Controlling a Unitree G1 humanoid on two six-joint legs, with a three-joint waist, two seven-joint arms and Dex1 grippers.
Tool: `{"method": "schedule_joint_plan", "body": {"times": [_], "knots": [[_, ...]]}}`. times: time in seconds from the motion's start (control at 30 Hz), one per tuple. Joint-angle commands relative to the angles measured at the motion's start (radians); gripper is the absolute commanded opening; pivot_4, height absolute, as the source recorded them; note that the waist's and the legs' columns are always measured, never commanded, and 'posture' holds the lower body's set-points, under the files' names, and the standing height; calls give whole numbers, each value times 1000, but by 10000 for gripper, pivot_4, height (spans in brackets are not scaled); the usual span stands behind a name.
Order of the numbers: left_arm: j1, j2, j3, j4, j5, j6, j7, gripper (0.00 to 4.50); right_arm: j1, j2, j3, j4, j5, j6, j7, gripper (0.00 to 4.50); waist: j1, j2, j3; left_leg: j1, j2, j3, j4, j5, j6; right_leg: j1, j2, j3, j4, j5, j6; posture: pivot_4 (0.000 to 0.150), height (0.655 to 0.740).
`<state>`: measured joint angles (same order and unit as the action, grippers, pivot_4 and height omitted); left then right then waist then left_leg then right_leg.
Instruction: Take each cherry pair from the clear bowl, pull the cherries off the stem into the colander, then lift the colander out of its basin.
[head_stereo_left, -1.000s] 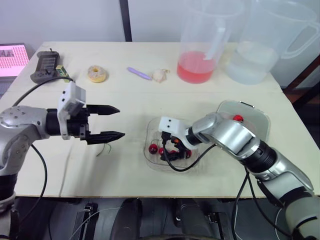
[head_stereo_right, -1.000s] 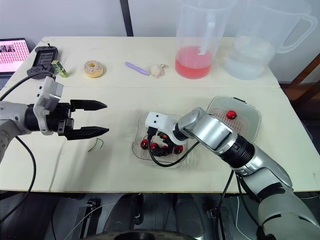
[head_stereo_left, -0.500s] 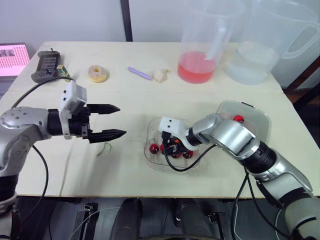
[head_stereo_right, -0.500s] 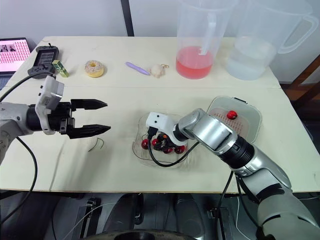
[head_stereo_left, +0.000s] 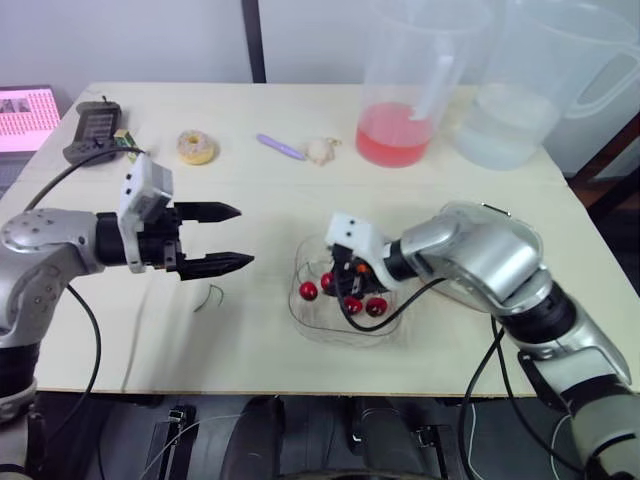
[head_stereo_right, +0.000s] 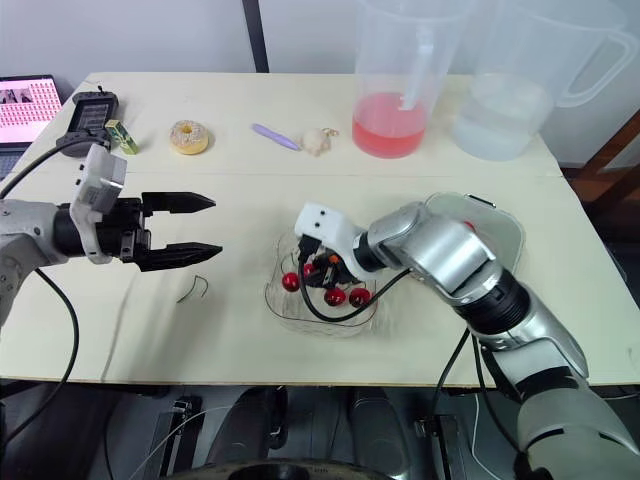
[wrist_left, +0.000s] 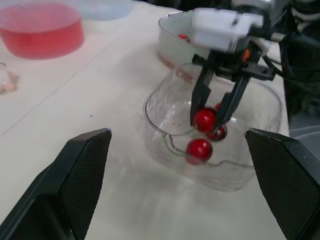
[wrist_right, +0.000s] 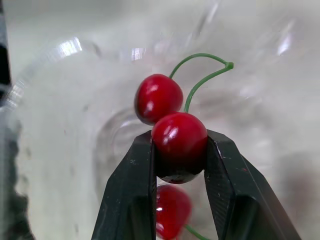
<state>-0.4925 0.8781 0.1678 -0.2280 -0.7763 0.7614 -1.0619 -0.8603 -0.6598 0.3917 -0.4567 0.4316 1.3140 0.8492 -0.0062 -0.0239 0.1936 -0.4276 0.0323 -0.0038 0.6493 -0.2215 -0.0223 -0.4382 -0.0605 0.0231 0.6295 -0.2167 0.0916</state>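
Right wrist view shows the black fingers (wrist_right: 135, 190) of the right gripper (wrist_right: 180, 149) clenched on one glossy red cherry of a green-stemmed cherry pair (wrist_right: 159, 98), within the clear plastic bowl (head_stereo_right: 290, 315) on the pale counter (head_stereo_left: 260, 330); more loose red cherries (wrist_left: 200, 149) lie in it; the left gripper (head_stereo_left: 244, 237) hovers well apart, fingers spread.

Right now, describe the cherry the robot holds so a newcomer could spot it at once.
On the table, find the clear bowl near the front. The right hand reaches in; the cherry is the one pinched between its black fingers, unlike the other cherries around it.
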Motion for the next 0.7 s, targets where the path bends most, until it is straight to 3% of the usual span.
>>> {"method": "schedule_joint_plan", "body": {"times": [0.03, 0.2, 0.33, 0.53, 0.7], "knots": [[-119, -49, 46, 44, -91, 90, 85, 45000, 23, -98, -83, -131, -20, -102, -9, 8250, -1, -1, -1, 0, 0, 0, 1, 0, 0, 1, 0, 0, 0, 0, 0, 1500, 7321], [-224, -87, 28, 87, -148, 169, 88, 45000, 90, -135, -182, -163, -111, -313, -95, 8250, -16, -2, -1, 1, -1, 1, 0, 0, 0, 2, -1, 1, -2, -1, 2, 1500, 7321], [-301, -110, 3, 138, -153, 205, 76, 45000, 77, -143, -161, -146, -176, -395, -129, 8250, -13, -1, -1, 2, 0, 0, 0, 0, 0, 1, 2, 1, 2, -1, 2, 1500, 7321], [-399, -133, -75, 208, -92, 189, 11, 45000, 162, -252, -53, -87, -514, -895, -173, 8250, -7, -2, -1, 1, -1, 0, 0, 0, 0, 2, 0, 1, -1, -1, 2, 1500, 7321], [-430, -153, -129, 230, -22, 123, -31, 45000, 140, -223, -60, -20, -682, -1102, -237, 8250, -13, -2, -1, 1, -1, 1, 0, 0, 0, 1, 0, 2, 0, -1, 2, 1500, 7321]]}}
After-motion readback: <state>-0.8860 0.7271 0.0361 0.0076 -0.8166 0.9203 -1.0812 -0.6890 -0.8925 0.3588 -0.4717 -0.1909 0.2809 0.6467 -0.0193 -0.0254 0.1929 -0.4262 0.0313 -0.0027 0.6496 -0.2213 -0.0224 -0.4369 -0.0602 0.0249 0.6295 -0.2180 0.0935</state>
